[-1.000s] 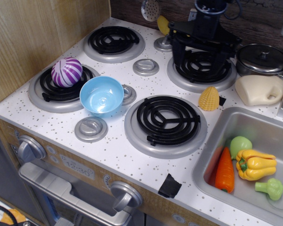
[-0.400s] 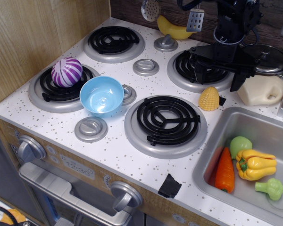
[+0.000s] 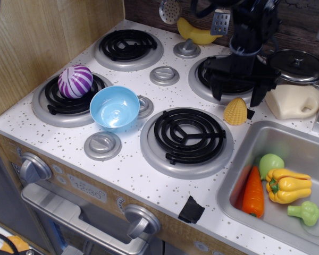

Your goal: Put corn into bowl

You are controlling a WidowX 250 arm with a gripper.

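The corn (image 3: pixel 235 111) is a small yellow bumpy dome standing on the white stove top, between the front right burner and the sink. The light-blue bowl (image 3: pixel 115 108) sits empty at the front left, between two burners. My black gripper (image 3: pixel 236 95) hangs open just behind and above the corn, one finger (image 3: pixel 216 89) to its left and one to its right (image 3: pixel 257 93). It holds nothing.
A purple striped ball (image 3: pixel 75 81) lies on the left burner next to the bowl. A cream jug (image 3: pixel 293 101) and a grey lidded pot (image 3: pixel 296 65) stand right of the gripper. The sink (image 3: pixel 308 149) holds a carrot, a yellow pepper and green vegetables. A banana (image 3: pixel 195 35) lies at the back.
My gripper swung right from over the back right burner, then came back left and lower, to just behind the corn. The corn and the bowl have not moved.
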